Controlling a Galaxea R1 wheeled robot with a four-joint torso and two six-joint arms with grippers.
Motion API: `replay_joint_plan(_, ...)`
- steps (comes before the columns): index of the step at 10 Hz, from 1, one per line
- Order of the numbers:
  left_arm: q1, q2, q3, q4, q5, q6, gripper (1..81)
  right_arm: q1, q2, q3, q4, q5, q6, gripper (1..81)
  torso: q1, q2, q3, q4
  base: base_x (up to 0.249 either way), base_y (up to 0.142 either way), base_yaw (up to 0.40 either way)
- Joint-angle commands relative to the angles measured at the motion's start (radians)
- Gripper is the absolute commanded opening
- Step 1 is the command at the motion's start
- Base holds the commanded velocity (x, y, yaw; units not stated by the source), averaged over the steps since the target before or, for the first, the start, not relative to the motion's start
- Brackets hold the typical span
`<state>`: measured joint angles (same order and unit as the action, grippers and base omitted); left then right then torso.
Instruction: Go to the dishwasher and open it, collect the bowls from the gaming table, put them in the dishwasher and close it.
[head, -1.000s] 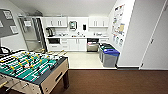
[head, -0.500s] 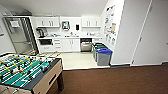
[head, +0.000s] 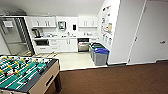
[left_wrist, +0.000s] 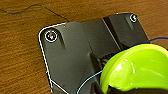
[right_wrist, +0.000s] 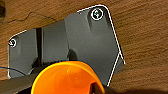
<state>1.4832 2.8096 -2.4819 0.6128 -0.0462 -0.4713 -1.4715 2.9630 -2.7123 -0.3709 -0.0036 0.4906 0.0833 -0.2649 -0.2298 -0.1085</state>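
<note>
Head view: seen across brown carpet toward a small kitchenette at the far end, white cabinets above and below a pale counter. Set under that counter, right of the white cabinet doors, the dishwasher, dark-fronted with a silver band across it, door shut. Just right of it and nearer, a row of grey bins, the nearest with a blue lid. On the far wall, a soap or towel dispenser; on the right-hand wall, posters. At near left, a table-football table with green field and rods, standing on the carpet where pale kitchen flooring begins. At far left, a stainless-steel fridge. Left wrist view: a green bowl, glossy and lime-coloured, close against the camera beside the robot's dark plate, wood-grain brown floor beneath; a thin blue cable curving past the rim. Whether the left gripper is open or closed on the bowl cannot be told. Right wrist view: an orange bowl, rim toward the camera, over the same brown floor. Right gripper likewise impossible to judge as open or closed.
</note>
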Motion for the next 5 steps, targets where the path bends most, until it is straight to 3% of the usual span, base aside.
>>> replay_joint_plan(1,-0.039,-0.018,0.004,-0.001,0.043,0.000,1.0,0.049,-0.009,-0.003,-0.007,-0.050,-0.001,1.0,0.000,0.000,0.000,0.000,0.000,0.000,0.000)
replay_joint_plan(5,-0.040,-0.013,0.004,-0.002,0.036,-0.007,1.0,0.049,-0.008,-0.004,-0.007,-0.050,-0.001,1.0,0.000,0.000,0.000,0.000,0.000,0.000,0.000)
